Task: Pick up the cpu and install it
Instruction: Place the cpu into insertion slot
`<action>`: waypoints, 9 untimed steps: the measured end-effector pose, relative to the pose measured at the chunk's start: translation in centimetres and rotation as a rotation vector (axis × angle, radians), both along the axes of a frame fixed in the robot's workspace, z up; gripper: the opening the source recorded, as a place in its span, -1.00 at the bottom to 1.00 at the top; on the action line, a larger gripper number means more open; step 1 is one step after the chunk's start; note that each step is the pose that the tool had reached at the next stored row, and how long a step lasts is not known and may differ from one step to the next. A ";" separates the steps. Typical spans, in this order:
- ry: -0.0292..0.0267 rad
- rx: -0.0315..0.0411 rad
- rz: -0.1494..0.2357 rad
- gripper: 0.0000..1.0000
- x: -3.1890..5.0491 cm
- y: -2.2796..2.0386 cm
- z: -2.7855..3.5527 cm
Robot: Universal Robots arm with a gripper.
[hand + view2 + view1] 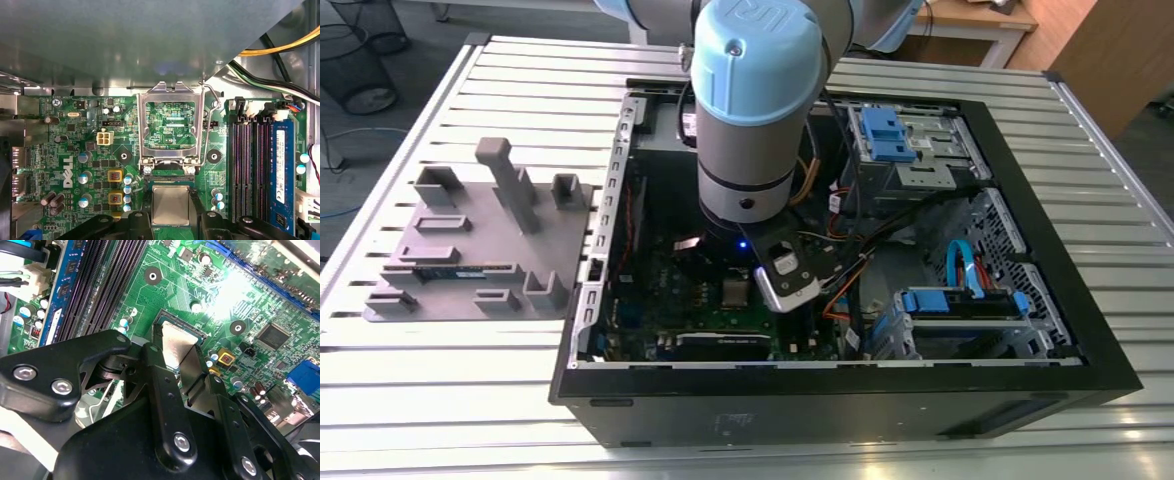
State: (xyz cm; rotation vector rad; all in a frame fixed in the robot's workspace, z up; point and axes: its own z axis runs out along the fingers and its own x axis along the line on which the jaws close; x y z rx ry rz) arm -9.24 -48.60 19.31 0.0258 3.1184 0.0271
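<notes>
The cpu (170, 202), a small square chip with a shiny silver top, sits between my gripper's (170, 214) black fingers, directly over the socket on the green motherboard (95, 150). The silver socket frame (142, 125) stands flipped open just beyond it. In the second wrist view the cpu (176, 342) lies level in or just above the dark socket edge (167, 315), and the gripper (177, 359) presses against two opposite sides of it. In the exterior view the arm (747, 110) reaches down into the open computer case (854, 390).
Black memory slots (245, 170) and a blue memory stick (280, 170) run beside the socket. Yellow and black cables (280, 47) hang near the case wall. Blue drive bays (894, 135) fill the case's far side. A grey tray (467, 250) lies on the slatted table at the exterior view's left.
</notes>
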 end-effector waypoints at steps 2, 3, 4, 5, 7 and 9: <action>-0.0001 0.0002 0.000 -0.22 -0.03 0.00 -0.06; -0.0001 0.0001 0.000 -0.22 -0.05 0.00 -0.07; 0.0000 -0.0001 0.000 -0.22 -0.07 0.00 -0.11; 0.0001 -0.0002 0.000 -0.22 -0.09 0.00 -0.15; 0.0004 -0.0006 0.000 -0.22 -0.10 -0.01 -0.24; 0.0005 -0.0007 0.000 -0.22 -0.11 -0.01 -0.35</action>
